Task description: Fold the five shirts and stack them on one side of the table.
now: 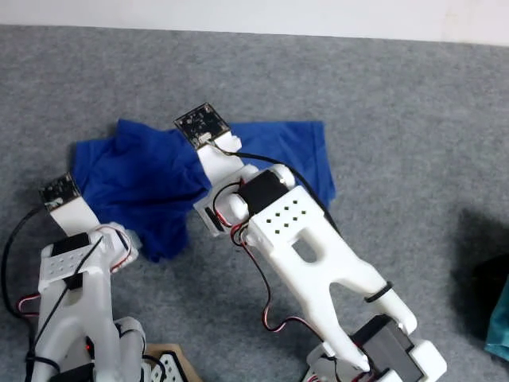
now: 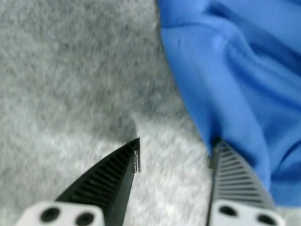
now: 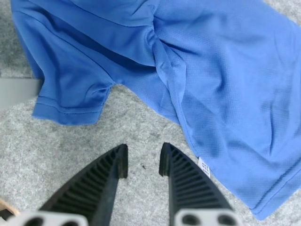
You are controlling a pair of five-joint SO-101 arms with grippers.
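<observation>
A blue shirt (image 1: 159,171) lies crumpled and partly spread on the grey felt table (image 1: 398,119), left of centre. The left arm (image 1: 75,267) stands at the shirt's near-left edge. In its wrist view the left gripper (image 2: 176,153) is open over bare felt, one fingertip (image 2: 230,165) against the edge of the shirt (image 2: 235,70). The right arm (image 1: 306,235) stretches from the near right over the shirt's middle. Its gripper (image 3: 142,160) is narrowly open well above the felt, with nothing between the fingers. The shirt (image 3: 211,84), with a short sleeve (image 3: 70,101), lies just beyond its tips.
Dark and teal cloth (image 1: 495,306) lies at the table's right edge. A brown board (image 1: 163,356) shows at the near edge between the arm bases. The table's far edge meets a white wall. Bare felt stretches right of the shirt.
</observation>
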